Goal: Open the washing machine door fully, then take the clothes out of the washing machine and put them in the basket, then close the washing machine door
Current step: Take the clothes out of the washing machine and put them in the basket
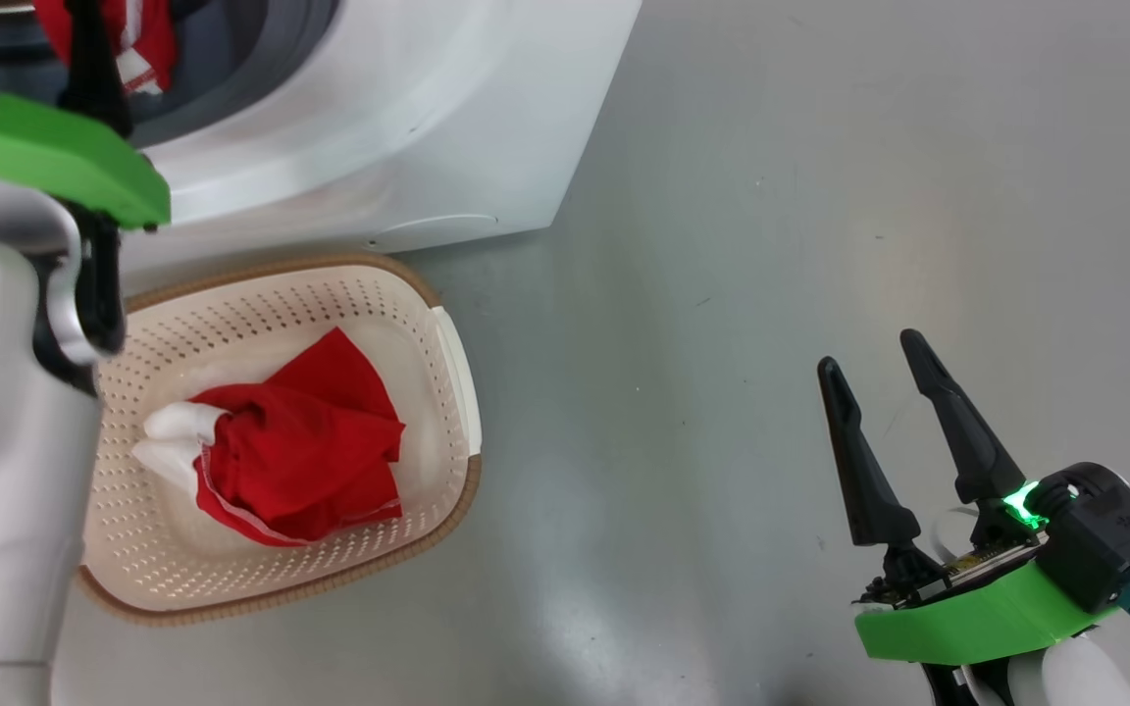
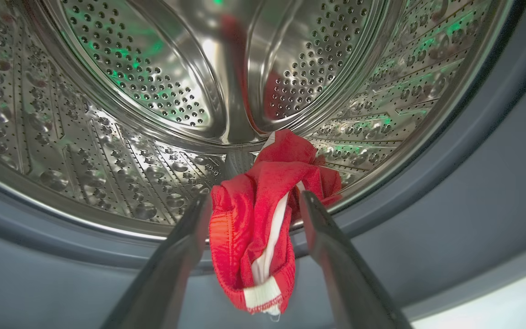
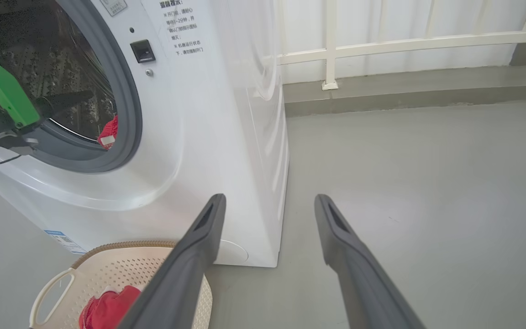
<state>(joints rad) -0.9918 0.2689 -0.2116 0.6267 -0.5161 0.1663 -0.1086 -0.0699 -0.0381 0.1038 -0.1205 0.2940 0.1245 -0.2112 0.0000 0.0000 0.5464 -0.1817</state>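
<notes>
The white washing machine point(image 1: 408, 127) stands with its mouth uncovered; the washing machine door is out of view. Red clothes with white trim point(image 2: 254, 214) drape over the grey gasket at the drum's front lip. My left gripper point(image 2: 255, 198) is open there, one finger on each side of that garment, not pinching it. The cream basket point(image 1: 349, 263) sits on the floor before the machine and holds another red and white garment point(image 1: 310, 451). My right gripper point(image 1: 871, 353) hovers open and empty over bare floor, right of the basket.
The steel perforated drum point(image 2: 144, 77) behind the garment holds nothing else visible. Grey floor point(image 3: 427, 183) stretches to the machine's right. A white railing point(image 3: 381, 43) and a low kerb run along the far wall. My left forearm point(image 1: 6, 441) overlaps the basket's left side.
</notes>
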